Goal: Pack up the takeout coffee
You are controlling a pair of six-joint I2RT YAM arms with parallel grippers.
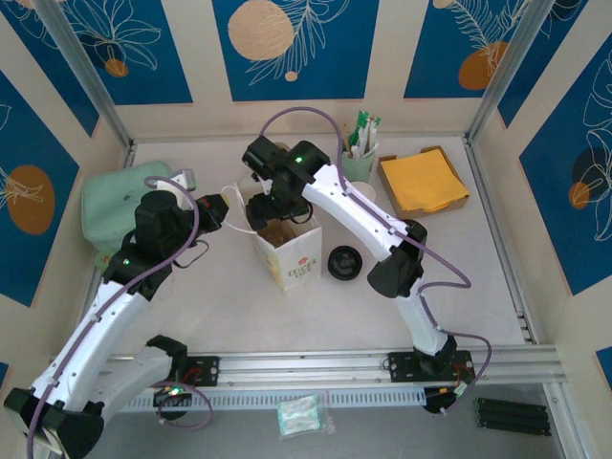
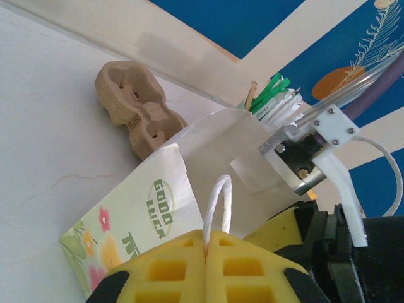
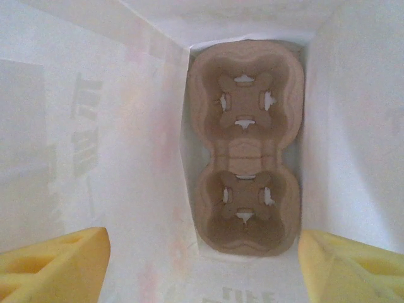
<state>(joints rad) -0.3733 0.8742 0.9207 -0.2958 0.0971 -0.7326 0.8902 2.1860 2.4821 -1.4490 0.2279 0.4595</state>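
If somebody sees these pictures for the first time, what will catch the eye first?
The white paper bag standing open in the middle of the table, with both arms reaching to it. The left gripper is shut on the bag's white cord handle, while the right gripper hangs open above a brown two-cup carrier lying flat on the bag's bottom.

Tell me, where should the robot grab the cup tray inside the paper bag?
Probably at its narrow middle, between the two cup holes, coming straight down through the open top. The cup tray lies flat on the bottom, and the walls of the paper bag stand close around it.
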